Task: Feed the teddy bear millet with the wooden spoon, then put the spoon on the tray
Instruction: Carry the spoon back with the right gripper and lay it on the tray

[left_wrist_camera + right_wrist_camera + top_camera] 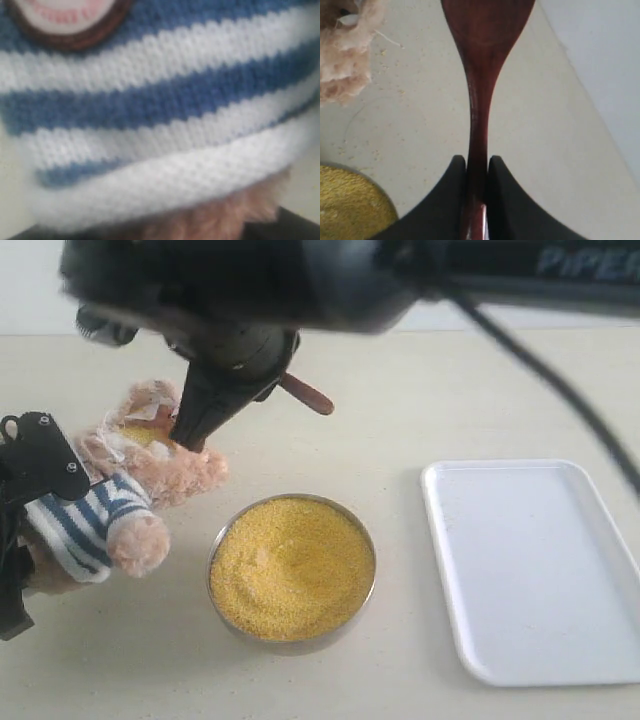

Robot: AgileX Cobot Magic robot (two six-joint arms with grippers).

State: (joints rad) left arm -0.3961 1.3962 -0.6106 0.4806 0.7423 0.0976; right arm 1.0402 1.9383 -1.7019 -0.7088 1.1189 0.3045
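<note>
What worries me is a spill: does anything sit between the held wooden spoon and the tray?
Nothing visible does. The wooden spoon, gripped by the right hand, is over bare table. The tray lies to its right in the exterior view, and the millet sits nearer the camera, off that line.

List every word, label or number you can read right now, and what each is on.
"PiPER": pale lettering on the dark arm at the top of the exterior view, cut off by the frame edge.
Badge on the teddy bear's striped shirt: pink lettering, too blurred to read.
Tray, metal bowl, wooden spoon: no text visible.
</note>
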